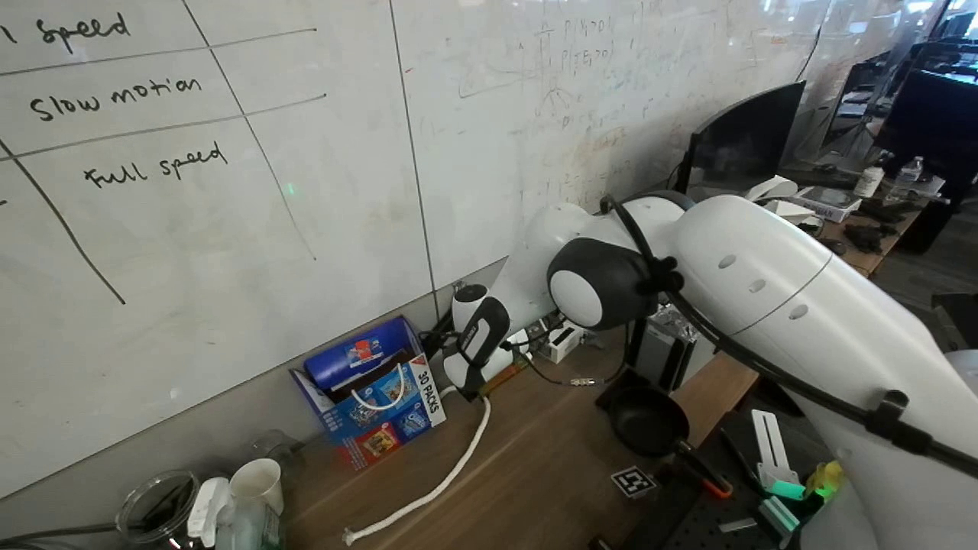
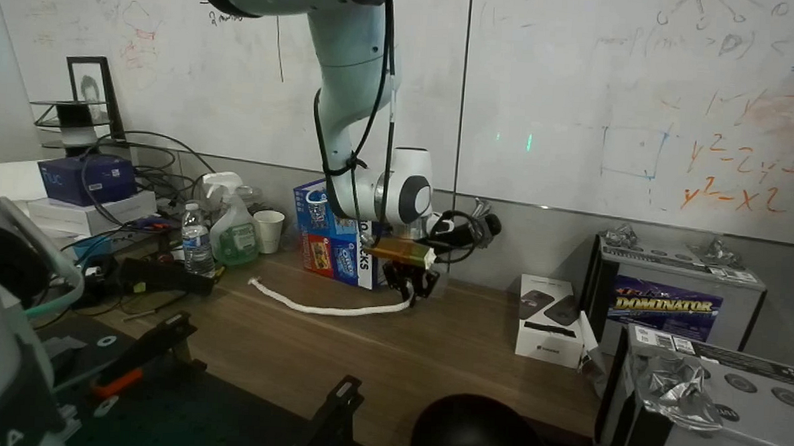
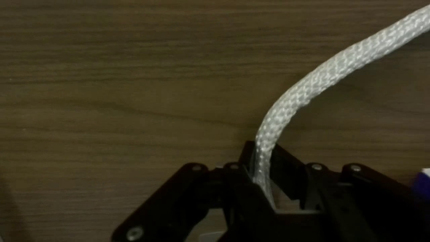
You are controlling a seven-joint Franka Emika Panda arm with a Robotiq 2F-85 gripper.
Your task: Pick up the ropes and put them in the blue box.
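A white braided rope [image 3: 312, 84] runs between the black fingers of my gripper [image 3: 263, 154], which is shut on it near one end. In both exterior views the rope's long part [image 1: 439, 489] [image 2: 339, 310] trails over the wooden table, away from the gripper [image 2: 412, 294]. A short white piece [image 1: 448, 391] shows on the far side of the gripper. Right beside the gripper stands the blue box [image 1: 382, 412] [image 2: 333, 233] with its top open. A white cord loop [image 1: 382, 406] hangs over its printed front. The box's inside is mostly hidden.
A paper cup [image 1: 258, 483] and a spray bottle [image 2: 234, 233] stand near the box. The whiteboard wall [image 1: 306, 267] is close behind. A black pan [image 1: 648, 420], a white carton [image 2: 550, 323] and grey batteries [image 2: 675, 295] lie on the opposite side.
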